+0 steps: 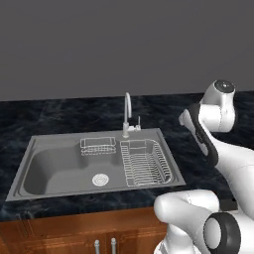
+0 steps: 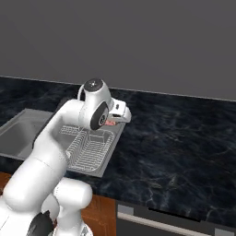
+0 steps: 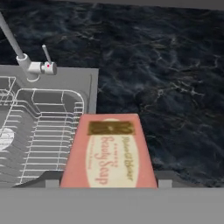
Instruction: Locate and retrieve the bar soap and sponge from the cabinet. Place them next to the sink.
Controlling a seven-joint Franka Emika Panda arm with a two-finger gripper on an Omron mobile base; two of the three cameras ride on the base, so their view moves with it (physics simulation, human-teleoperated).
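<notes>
Item: bar soap (image 3: 108, 152), reddish-pink, flat, labelled face up. Location: clamped in the hand (image 3: 105, 183), carried in the air above the right rim of the sink (image 1: 30, 163), where steel meets the dark marble desk (image 3: 175, 87). In the right base view a sliver of pink shows under the wrist, at the hand (image 2: 112, 120).

Item: hand. State: closed on the bar soap, one finger at each long side; fingertips mostly hidden behind the block.

Item: sink. Steel basin with a wire rack (image 1: 145, 162) in its right half, a smaller wire basket (image 1: 97, 146) at the far side, and a chrome faucet (image 1: 128, 115) behind.

Item: sponge. Not located here; presumably still to be fetched.

Risk notes, as judgement:
- The soap overhangs rim and rack; let go here, it would likely tip into the rack rather than rest beside the sink.
- The grip looks to be near one end of the block, so it may pivot or slip during a quick swing to the right.
- A steep descent could jam the soap's far edge against the desk.
</notes>
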